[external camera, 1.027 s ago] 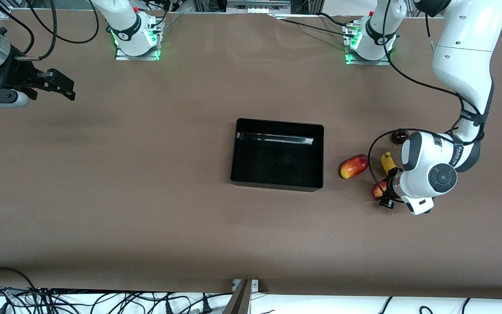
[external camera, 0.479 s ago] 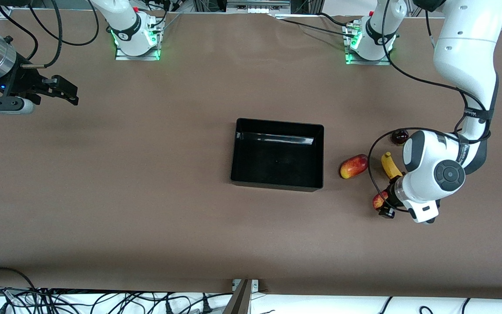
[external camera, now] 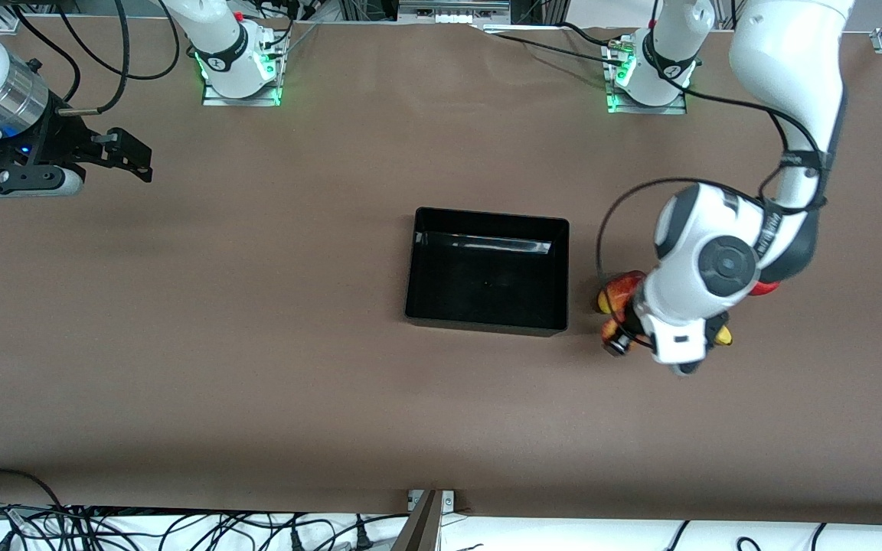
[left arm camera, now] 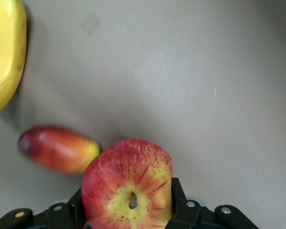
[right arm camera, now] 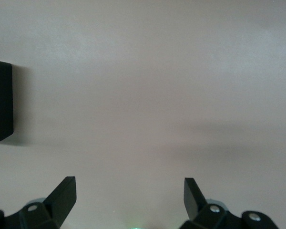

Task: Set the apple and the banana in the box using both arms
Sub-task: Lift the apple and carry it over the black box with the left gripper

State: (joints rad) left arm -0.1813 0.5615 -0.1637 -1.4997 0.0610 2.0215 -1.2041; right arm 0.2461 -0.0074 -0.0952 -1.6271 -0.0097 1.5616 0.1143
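1. The table (external camera: 257, 367) is covered with a flat brown sheet that looks soft and dull. Black cables (external camera: 142, 528) lie in a tangle along the edge nearest the front camera.
2. The box (external camera: 487, 327) sits in the middle of the table. It is a black bin, shiny like plastic, with low walls and an open top. Nothing is in it.
3. The left gripper (left arm camera: 128, 210) is up in the air over the table, just beside the box at the left arm's end. Its two black fingers pinch the apple (left arm camera: 127, 183).
4. The apple is round and red, with yellow streaks, tiny dots and a little stem hole.
5. The mango-shaped fruit (left arm camera: 57, 149) lies on the table under the apple. It is long, smooth, red and yellow.
6. The banana (left arm camera: 7, 52) is smooth, yellow and curved. It lies on the table near the mango-shaped fruit, mostly hidden under the left arm in the front view.
7. The right gripper (right arm camera: 128, 200) waits over bare table at the right arm's end. Its fingers are spread wide and hold nothing.
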